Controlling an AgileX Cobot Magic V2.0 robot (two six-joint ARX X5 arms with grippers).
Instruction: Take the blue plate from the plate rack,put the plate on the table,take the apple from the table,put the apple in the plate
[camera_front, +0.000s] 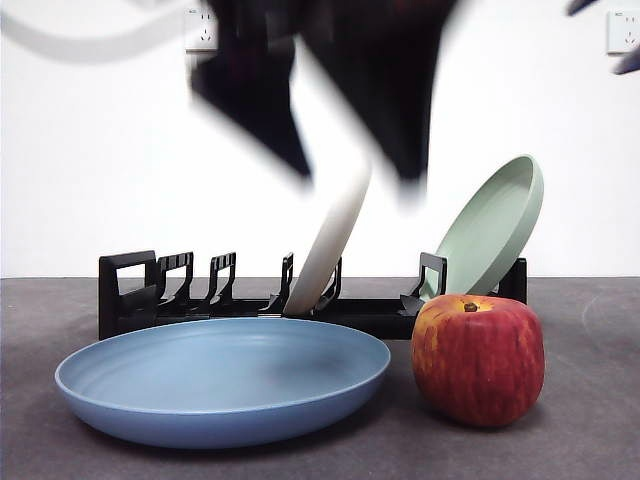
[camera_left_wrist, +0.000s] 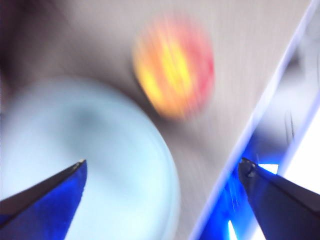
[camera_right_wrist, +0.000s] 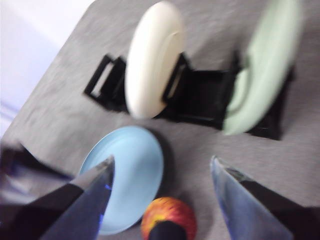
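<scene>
The blue plate (camera_front: 222, 378) was seen lying flat on the worktop (camera_front: 590, 420) just in front of the plate rack (camera_front: 200, 300), with the apple (camera_front: 478, 358) parked right beside it on the right, not on it. A cream plate (camera_front: 335, 235) and a pale green plate (camera_front: 492, 225) were left standing in the rack. The left hand (camera_left_wrist: 162, 172) was held wide open and empty above the blue plate and apple, pretty blurred, and the right hand (camera_right_wrist: 162, 172) was likewise spread open, gripping nothing, up over the apple.
</scene>
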